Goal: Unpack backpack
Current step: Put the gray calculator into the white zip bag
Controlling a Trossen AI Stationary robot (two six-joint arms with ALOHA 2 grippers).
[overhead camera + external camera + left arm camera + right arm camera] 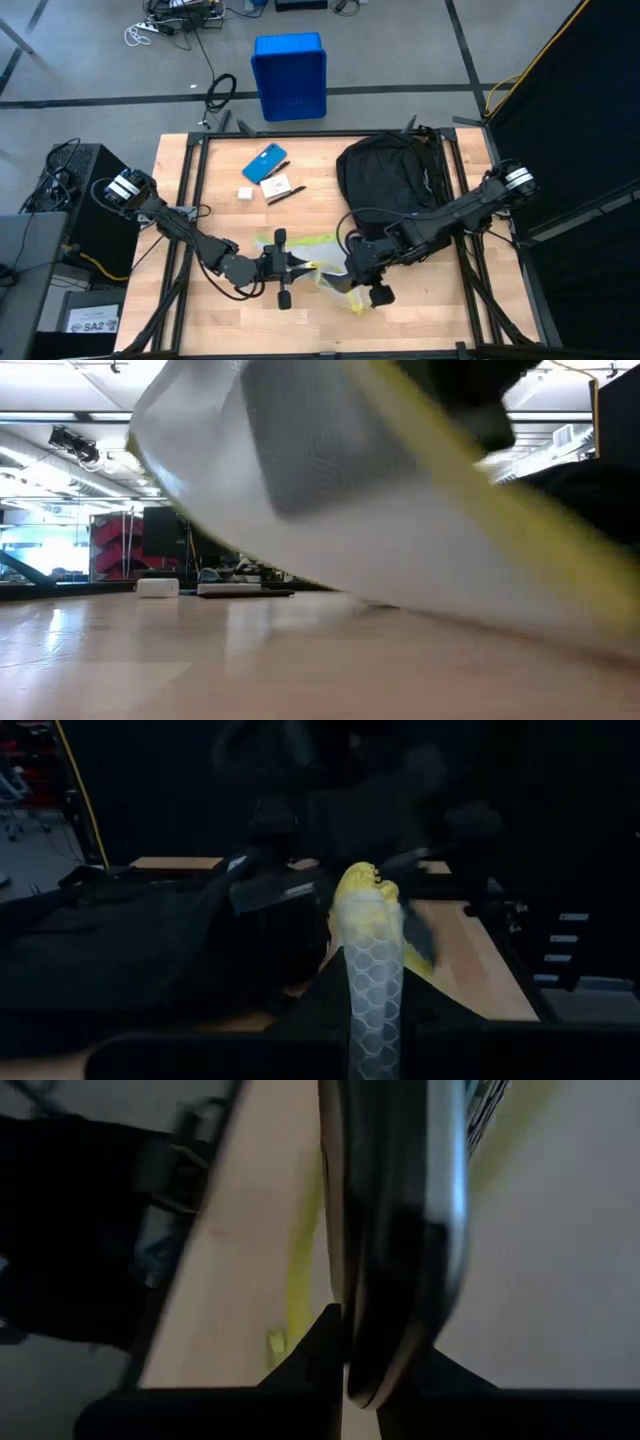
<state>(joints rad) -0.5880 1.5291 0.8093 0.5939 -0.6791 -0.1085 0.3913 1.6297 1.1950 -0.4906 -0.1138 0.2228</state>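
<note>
The left gripper is closed on 1 yellow-and-white pouch at the table's front centre, on its left end; the right gripper holds a dark, hard-edged object at the pouch. The backpack lies behind, toward the right rear.

Risks:
1. Opposed pulling may tear the pouch.
2. Releasing 1 grip early may let it swing and slip.
</note>
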